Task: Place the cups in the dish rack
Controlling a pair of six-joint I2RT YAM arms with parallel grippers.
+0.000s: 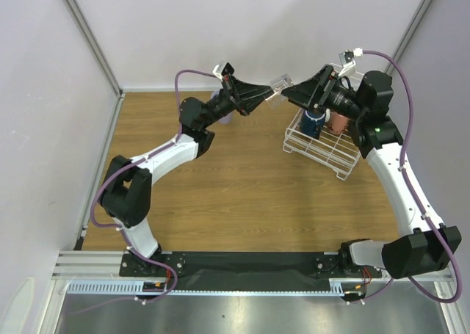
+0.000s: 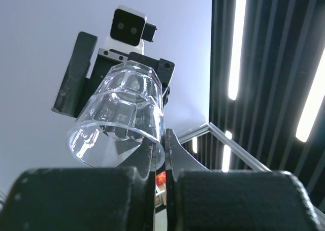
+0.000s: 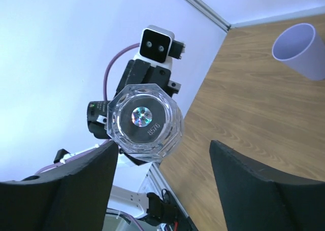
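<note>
Aloft over the far edge of the bench [image 1: 242,194], the one clear glass [image 3: 144,122] hangs on its side between the robot's two arms, pinched by a single spot of its rim in the left gripper [image 2: 163,147], whose fingers are drawn narrow on the wall of the glass. Its thick base points straight at the right gripper [image 1: 288,92], which faces it with fingers spread wide and nothing in them; whether the pads already reach round the glass cannot be told. The pose reads as a hand-over in mid-air, most likely because the white wire dish rack [image 1: 345,165] stands toward the far right corner, on the right arm's side. A thin rim grip would suit passing the glass on, since it leaves the body free for the other claw. Two cups stand in the rack, a navy cup [image 1: 313,121] and a small terracotta cup [image 1: 338,121] just beside it. One lavender tumbler [image 3: 300,51] waits upright on the wood by the far edge, behind the left arm. That makes four cups in sight: two racked, one in the air, one on the bench
</note>
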